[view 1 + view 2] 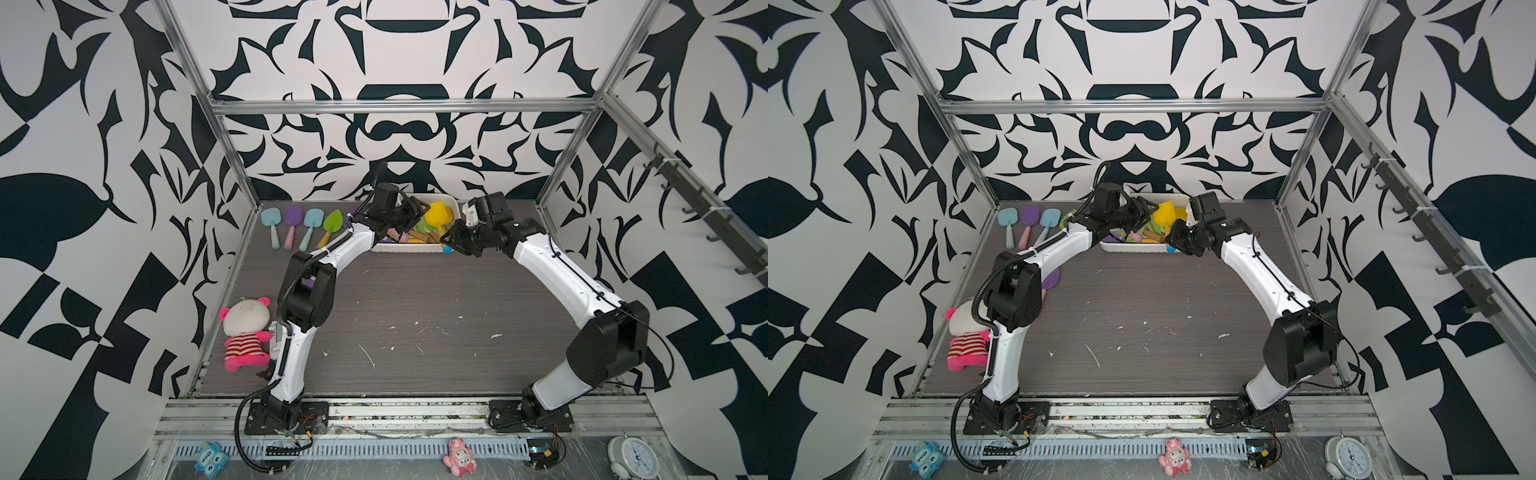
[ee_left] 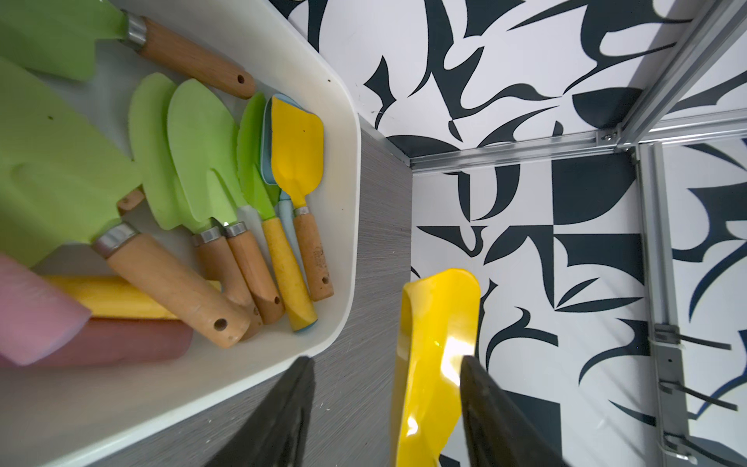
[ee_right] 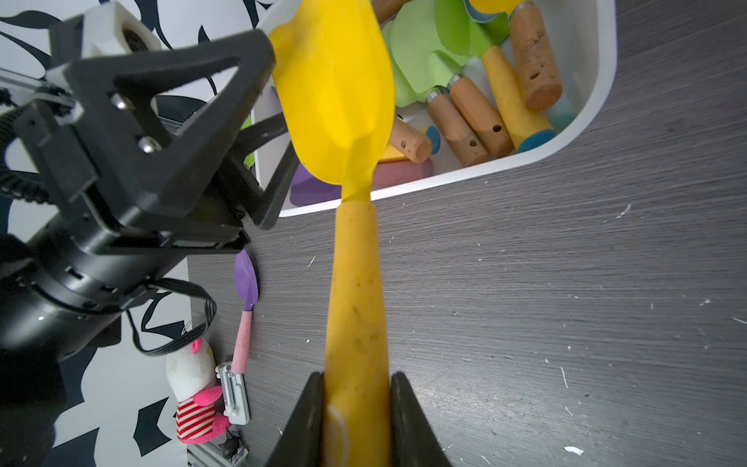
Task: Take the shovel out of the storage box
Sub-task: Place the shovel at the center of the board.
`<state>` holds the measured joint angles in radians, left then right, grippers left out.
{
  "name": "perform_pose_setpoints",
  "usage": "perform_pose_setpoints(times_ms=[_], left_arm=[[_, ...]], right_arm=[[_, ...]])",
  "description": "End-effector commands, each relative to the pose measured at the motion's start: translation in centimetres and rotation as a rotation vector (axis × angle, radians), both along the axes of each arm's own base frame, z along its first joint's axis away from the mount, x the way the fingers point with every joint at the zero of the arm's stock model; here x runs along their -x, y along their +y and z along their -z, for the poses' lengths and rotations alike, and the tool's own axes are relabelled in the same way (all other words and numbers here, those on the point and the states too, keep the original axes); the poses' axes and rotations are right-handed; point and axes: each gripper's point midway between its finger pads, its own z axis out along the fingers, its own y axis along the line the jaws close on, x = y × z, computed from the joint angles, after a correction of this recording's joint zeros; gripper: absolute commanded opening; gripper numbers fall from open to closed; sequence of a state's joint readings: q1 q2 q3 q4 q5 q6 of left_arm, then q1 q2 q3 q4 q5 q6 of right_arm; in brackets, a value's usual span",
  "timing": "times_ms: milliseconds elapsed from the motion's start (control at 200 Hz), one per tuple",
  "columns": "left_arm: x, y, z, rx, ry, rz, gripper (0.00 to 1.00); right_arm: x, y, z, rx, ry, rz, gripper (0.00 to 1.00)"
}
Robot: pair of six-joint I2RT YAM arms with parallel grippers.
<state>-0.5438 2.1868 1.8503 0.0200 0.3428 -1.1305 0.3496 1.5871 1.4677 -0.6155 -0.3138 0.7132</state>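
The white storage box [image 1: 405,249] [image 1: 1133,248] stands at the back of the table, with several green and yellow shovels [image 2: 202,161] lying in it. A yellow shovel [image 1: 438,212] [image 1: 1165,214] hangs above the box's right end. My right gripper [image 3: 357,376] [image 1: 451,239] is shut on its yellow handle [image 3: 355,283]. My left gripper [image 2: 386,360] [image 1: 415,216] is open around the shovel's blade [image 2: 436,343]. The blade rests against one finger [image 2: 485,404], and a gap separates it from the other finger.
Several shovels [image 1: 291,226] lie in a row on the table's back left. A purple one with a pink handle [image 3: 246,291] lies under the left arm. A plush toy [image 1: 245,332] sits at the left edge. The back wall stands right behind the box.
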Motion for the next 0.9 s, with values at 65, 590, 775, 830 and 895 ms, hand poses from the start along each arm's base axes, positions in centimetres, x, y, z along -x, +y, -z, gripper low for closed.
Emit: perform_pose_setpoints(times_ms=[65, 590, 775, 830, 895], left_arm=[[0.0, -1.3, 0.4, 0.011, -0.004, 0.044, 0.43], [2.5, -1.0, 0.7, -0.052, -0.04, 0.134, 0.0], [3.6, 0.5, 0.4, -0.115, -0.08, 0.161, 0.0], [4.0, 1.3, 0.5, -0.139, -0.088, 0.168, 0.0], [4.7, 2.5, 0.6, -0.166, -0.098, 0.176, 0.0]], right_arm=[[0.4, 0.8, -2.7, -0.064, -0.085, -0.01, 0.0], [0.9, 1.7, -2.2, -0.098, -0.086, -0.052, 0.0], [0.9, 2.2, -2.8, -0.121, -0.106, -0.08, 0.27], [0.9, 2.2, -2.8, -0.119, -0.107, -0.082, 0.4], [0.9, 2.1, -3.0, -0.114, -0.118, -0.081, 0.5]])
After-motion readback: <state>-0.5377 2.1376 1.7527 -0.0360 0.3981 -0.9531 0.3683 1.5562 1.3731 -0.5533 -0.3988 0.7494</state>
